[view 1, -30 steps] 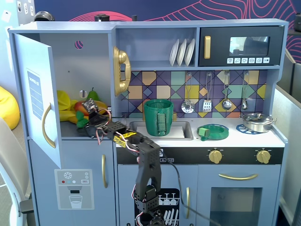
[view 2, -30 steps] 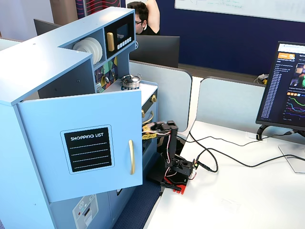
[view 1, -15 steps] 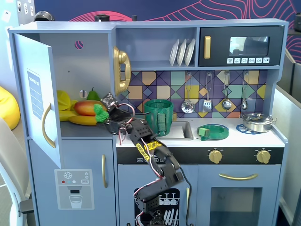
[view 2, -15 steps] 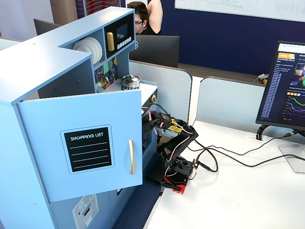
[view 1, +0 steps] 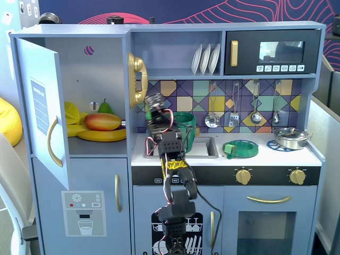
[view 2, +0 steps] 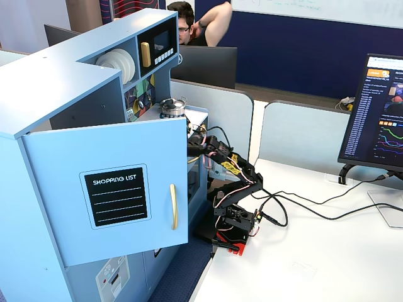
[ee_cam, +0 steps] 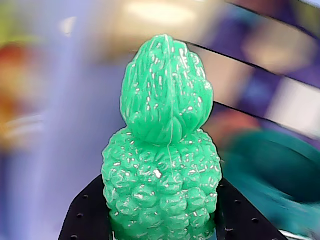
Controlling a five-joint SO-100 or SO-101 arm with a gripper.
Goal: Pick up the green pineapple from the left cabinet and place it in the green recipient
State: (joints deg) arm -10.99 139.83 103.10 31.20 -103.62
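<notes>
In a fixed view, the left cabinet [view 1: 79, 95] is standing open at the left of the frame, its door [view 1: 45, 114] swinging outward, and a mango [view 1: 102, 121] is lying inside on a yellow banana [view 1: 101, 135]. Toward the centre, the gripper [view 1: 151, 103] is hanging in front of the green recipient [view 1: 187, 123]. In the wrist view, the black fingers [ee_cam: 85, 215] are grasping the green pineapple [ee_cam: 162, 165], which is filling the middle of the frame, crown upward.

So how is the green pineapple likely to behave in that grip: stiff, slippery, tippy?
The green pineapple looks like glossy moulded plastic, so probably rigid and light. Its bumpy skin should give the gripper pads some purchase, though the shine hints it could slip. Tall and narrow, it may tip when set down.
</notes>
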